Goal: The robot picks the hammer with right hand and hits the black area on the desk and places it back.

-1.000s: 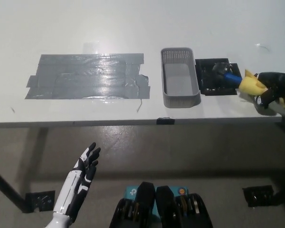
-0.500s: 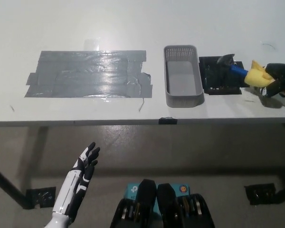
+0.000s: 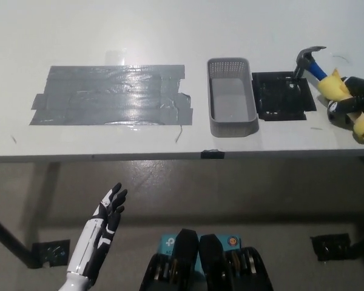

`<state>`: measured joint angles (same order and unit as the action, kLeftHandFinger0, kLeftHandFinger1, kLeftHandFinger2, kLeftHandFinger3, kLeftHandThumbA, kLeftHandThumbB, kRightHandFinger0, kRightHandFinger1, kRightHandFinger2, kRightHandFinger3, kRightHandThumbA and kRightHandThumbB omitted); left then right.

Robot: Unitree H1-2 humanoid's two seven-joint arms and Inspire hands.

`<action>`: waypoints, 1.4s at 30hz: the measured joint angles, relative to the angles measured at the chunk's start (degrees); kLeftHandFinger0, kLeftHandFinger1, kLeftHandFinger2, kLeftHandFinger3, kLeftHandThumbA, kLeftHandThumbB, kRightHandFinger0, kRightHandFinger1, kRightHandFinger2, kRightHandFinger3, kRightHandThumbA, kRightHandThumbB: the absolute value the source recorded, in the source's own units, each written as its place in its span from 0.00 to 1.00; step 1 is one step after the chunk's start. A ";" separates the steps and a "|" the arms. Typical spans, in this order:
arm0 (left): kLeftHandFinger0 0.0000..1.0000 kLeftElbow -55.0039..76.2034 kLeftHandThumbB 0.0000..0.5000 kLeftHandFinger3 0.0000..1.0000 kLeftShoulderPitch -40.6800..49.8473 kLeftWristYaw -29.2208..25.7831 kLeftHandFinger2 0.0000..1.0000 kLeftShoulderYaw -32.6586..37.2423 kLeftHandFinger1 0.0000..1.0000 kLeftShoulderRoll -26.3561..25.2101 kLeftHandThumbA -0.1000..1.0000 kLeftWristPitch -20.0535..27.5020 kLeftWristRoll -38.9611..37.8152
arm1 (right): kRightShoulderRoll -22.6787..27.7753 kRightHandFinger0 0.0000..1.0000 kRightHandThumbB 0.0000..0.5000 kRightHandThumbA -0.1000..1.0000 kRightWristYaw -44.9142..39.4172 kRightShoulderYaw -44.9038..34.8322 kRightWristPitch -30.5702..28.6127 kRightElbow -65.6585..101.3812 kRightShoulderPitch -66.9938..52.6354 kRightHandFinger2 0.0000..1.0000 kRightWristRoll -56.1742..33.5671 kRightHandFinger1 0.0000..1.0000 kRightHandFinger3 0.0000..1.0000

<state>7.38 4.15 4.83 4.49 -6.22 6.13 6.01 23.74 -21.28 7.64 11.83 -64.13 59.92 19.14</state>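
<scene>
You've got the hammer (image 3: 323, 71) in the right hand (image 3: 350, 104), at the far right of the desk (image 3: 170, 36). Fingers are wrapped around the yellow grip. Blue shaft runs up and to the left out of the fist, dark head at the top, near the upper right corner of the black tape patch. Head looks raised off the desk; you can't confirm the gap from this angle.

Black tape patch lies flat on the desk, just left of the right hand. Grey basket (image 3: 232, 96) sits just left of the patch, nearly touching it, long side running away from the robot. Nothing visible inside.

Taped area (image 3: 112, 95) is well left of the basket: overlapping grey, shiny strips forming a wide rectangle, ragged at the right edge. It reads grey here, not black. The hammer is well apart from it, with basket and patch between them.

Left hand (image 3: 109, 209) hangs below the desk edge at lower left, fingers spread, holding nothing. Small black clip (image 3: 212, 154) on the front desk edge, below the basket.
</scene>
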 measured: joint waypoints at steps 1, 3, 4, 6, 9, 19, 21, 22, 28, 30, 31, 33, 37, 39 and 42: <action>1.00 0.00 0.01 1.00 0.03 0.00 1.00 0.00 1.00 0.00 0.97 0.00 0.00 | -0.48 0.84 0.42 0.79 1.26 -0.85 -0.04 -0.21 -0.06 1.00 -0.22 1.00 1.00; 1.00 0.02 0.00 1.00 0.10 0.00 1.00 0.02 1.00 -0.02 0.99 0.00 0.04 | -1.53 1.00 0.54 0.93 3.76 -2.32 -0.80 -0.54 -0.30 1.00 -0.73 1.00 1.00; 1.00 0.02 0.01 1.00 0.06 0.00 1.00 0.01 1.00 0.00 0.98 0.01 0.04 | -1.91 1.00 0.53 0.99 4.82 -2.54 -1.32 -0.77 -0.40 1.00 -0.82 1.00 1.00; 1.00 0.02 0.03 1.00 -0.04 0.00 1.00 0.00 1.00 0.00 0.98 0.03 0.03 | -2.44 1.00 0.61 1.00 6.76 -2.23 -2.74 -1.04 -0.47 1.00 -0.78 1.00 1.00; 1.00 0.01 0.04 1.00 -0.17 -0.01 1.00 -0.04 1.00 -0.02 0.98 0.02 0.07 | -2.90 1.00 0.60 1.00 10.05 0.16 -4.51 -1.10 -0.72 1.00 0.15 1.00 1.00; 1.00 -0.02 0.04 1.00 -0.31 0.00 1.00 -0.03 1.00 -0.03 0.97 -0.02 0.10 | -3.08 1.00 0.61 1.00 21.01 5.33 -9.38 -0.36 -2.56 1.00 4.04 1.00 1.00; 1.00 -0.04 0.04 1.00 -0.32 0.00 1.00 -0.02 1.00 -0.02 0.97 -0.03 0.10 | -3.09 1.00 0.60 1.00 22.78 5.42 -9.97 -0.40 -2.77 1.00 4.27 1.00 1.00; 1.00 -0.06 0.05 1.00 -0.32 0.00 1.00 -0.01 1.00 -0.02 0.97 -0.03 0.10 | -3.08 1.00 0.59 1.00 23.97 5.42 -10.31 -0.41 -2.87 1.00 4.41 1.00 1.00; 1.00 -0.12 0.07 1.00 -0.32 -0.01 1.00 -0.03 1.00 -0.03 0.98 -0.03 0.15 | -3.01 1.00 0.58 1.00 29.64 5.14 -11.79 -0.31 -2.96 1.00 5.06 1.00 1.00; 1.00 -0.12 0.07 1.00 -0.32 -0.01 1.00 -0.03 1.00 -0.03 0.99 -0.03 0.17 | -2.85 1.00 0.56 1.00 31.62 4.28 -12.31 0.34 -2.96 1.00 5.13 1.00 1.00; 1.00 -0.12 0.08 1.00 -0.33 0.00 1.00 -0.03 1.00 -0.03 0.99 -0.03 0.17 | -2.73 1.00 0.55 1.00 32.47 3.71 -12.57 0.91 -2.95 1.00 5.14 1.00 1.00; 1.00 -0.11 0.06 1.00 -0.34 -0.01 1.00 -0.05 1.00 -0.04 0.98 -0.03 0.18 | -2.35 1.00 0.57 1.00 34.30 2.27 -13.03 2.70 -2.88 1.00 5.13 1.00 1.00; 1.00 -0.10 0.06 1.00 -0.32 -0.03 1.00 -0.18 1.00 -0.06 0.98 -0.02 0.19 | -0.77 1.00 0.61 1.00 38.12 -1.58 -13.67 9.09 -1.61 1.00 5.14 1.00 1.00; 1.00 -0.09 0.06 1.00 -0.32 -0.04 1.00 -0.25 1.00 -0.05 0.98 -0.01 0.21 | 0.18 1.00 0.57 1.00 39.51 -3.36 -13.73 12.49 -0.24 1.00 5.13 1.00 1.00; 1.00 -0.10 0.05 1.00 -0.38 -0.05 1.00 -0.40 1.00 -0.05 0.98 -0.01 0.24 | 1.96 1.00 0.51 1.00 40.69 -5.81 -13.78 19.91 1.85 1.00 5.03 1.00 1.00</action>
<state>7.27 3.78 4.78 4.09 -6.27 6.12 6.24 25.70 19.42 1.83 -1.95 -44.22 61.77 24.18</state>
